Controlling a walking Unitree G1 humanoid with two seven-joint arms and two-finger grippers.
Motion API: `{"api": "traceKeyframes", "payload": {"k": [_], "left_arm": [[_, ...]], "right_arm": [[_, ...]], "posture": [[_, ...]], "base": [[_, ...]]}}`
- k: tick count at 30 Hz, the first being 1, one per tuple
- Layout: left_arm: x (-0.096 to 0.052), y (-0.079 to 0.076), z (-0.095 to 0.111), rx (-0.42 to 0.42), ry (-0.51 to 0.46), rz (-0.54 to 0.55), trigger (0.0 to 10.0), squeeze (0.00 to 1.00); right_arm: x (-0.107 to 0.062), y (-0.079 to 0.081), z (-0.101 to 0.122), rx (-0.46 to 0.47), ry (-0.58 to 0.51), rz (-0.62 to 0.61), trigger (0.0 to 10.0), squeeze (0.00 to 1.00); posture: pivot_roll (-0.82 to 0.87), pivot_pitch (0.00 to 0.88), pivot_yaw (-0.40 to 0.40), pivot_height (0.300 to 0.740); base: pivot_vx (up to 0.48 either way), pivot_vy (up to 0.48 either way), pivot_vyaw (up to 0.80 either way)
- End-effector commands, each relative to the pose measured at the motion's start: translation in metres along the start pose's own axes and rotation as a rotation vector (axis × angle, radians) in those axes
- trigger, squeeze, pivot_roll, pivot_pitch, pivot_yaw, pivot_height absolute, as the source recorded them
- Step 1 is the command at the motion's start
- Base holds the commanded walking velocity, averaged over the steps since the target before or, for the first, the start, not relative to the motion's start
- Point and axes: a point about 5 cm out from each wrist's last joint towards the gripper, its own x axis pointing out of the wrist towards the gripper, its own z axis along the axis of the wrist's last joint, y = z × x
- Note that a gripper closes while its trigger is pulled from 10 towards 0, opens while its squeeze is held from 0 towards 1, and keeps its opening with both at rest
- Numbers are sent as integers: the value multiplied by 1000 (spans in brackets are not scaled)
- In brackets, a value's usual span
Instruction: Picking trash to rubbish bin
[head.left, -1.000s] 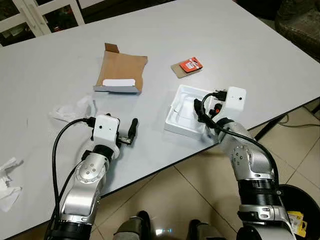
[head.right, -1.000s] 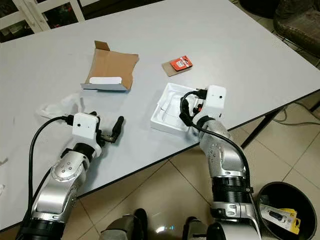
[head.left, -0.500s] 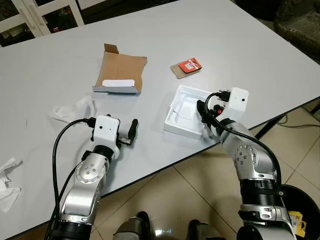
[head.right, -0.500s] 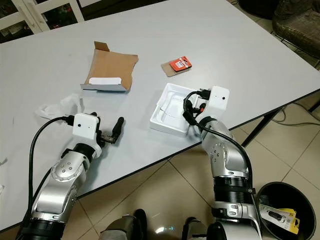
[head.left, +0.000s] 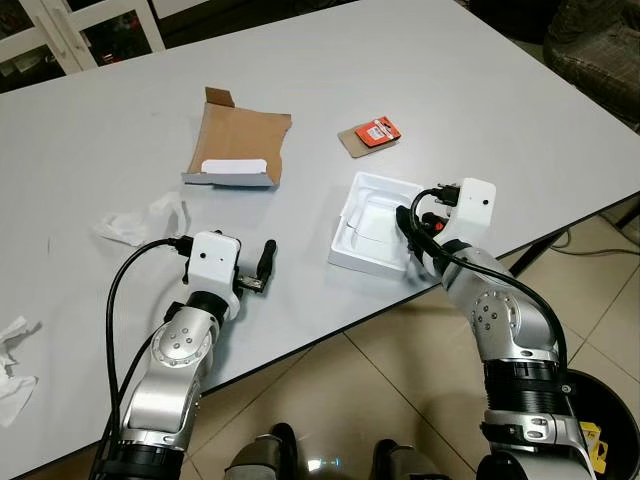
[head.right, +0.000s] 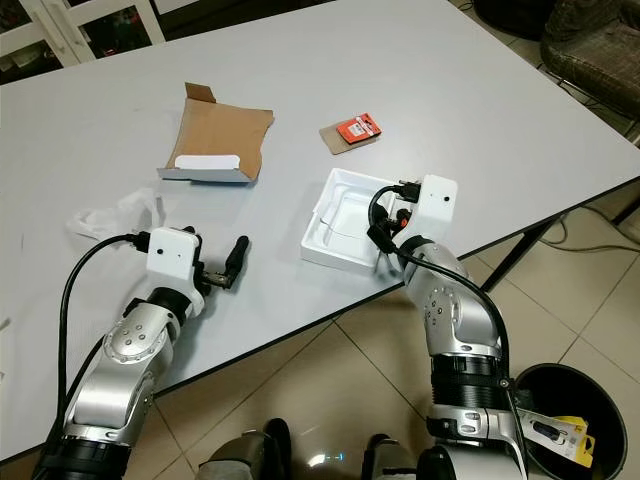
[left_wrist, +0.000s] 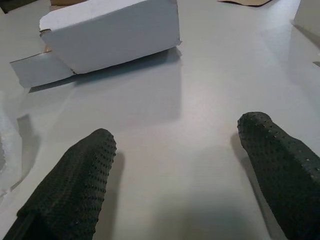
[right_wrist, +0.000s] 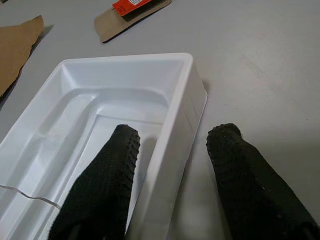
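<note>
The right tool (right_wrist: 170, 165), fingers spread, straddled one wall of the white plastic tray (right_wrist: 100, 105) near the table's (head.left: 480, 100) front edge; the left tool (left_wrist: 185, 170) hovered open.

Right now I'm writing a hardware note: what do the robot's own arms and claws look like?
Both arms are silver metal with round joints and black bands. Each wrist carries a white camera box fed by a looping black cable. The left claw and right claw each have two long black fingers with a dotted rubber texture.
</note>
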Motion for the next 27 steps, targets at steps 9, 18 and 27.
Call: {"api": "traceKeyframes", "payload": {"k": [9, 18, 27], "left_arm": [[-3, -2, -3, 15, 17, -6, 10000, 0], [-2, -2, -3, 19, 14, -2, 10000, 0], [-1, -3, -2, 20, 11, -2, 10000, 0]], "right_arm": [[-2, -5, -43, 39, 205, -13, 0, 0], [-2, -7, -41, 25, 195, -22, 0, 0], [-2, -9, -35, -13, 165, -33, 941, 0]], "posture": [[27, 244, 55, 740], [27, 244, 55, 740], [23, 239, 56, 740]], "base": [[0, 0, 0], [0, 0, 0], [0, 0, 0]]}}
